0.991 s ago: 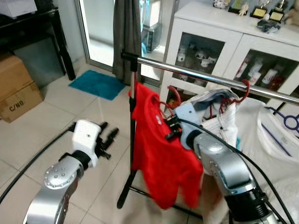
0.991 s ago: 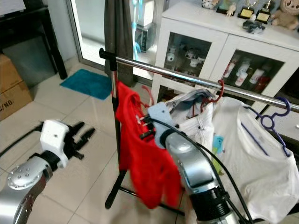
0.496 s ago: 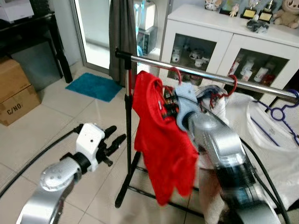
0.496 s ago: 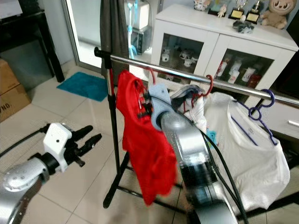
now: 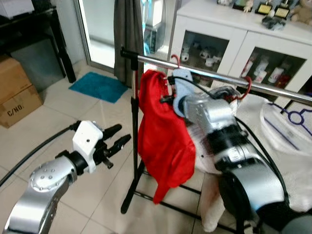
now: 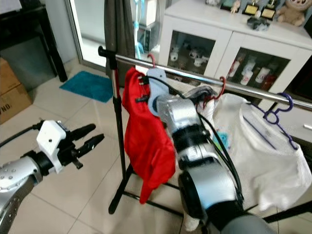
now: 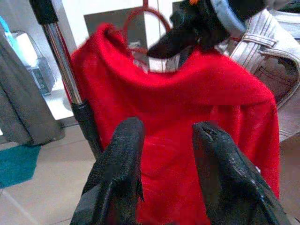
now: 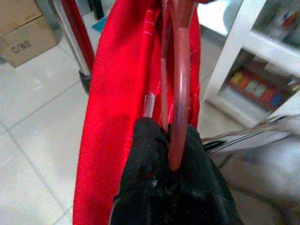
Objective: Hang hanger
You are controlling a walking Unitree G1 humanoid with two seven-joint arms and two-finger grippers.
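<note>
Fingers (image 8: 154, 187) clamped on red hanger (image 8: 180, 93)

A chrome rail (image 5: 204, 74) carries a red hanger (image 5: 174, 60) with a red shirt (image 5: 163, 136), beside white clothes (image 6: 258, 151).

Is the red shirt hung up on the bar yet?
Nearly. The red hanger's hook already curls over the rail, carrying the red shirt. The right gripper grips the hanger. Left: holding nothing. The left gripper waits open nearby.
</note>
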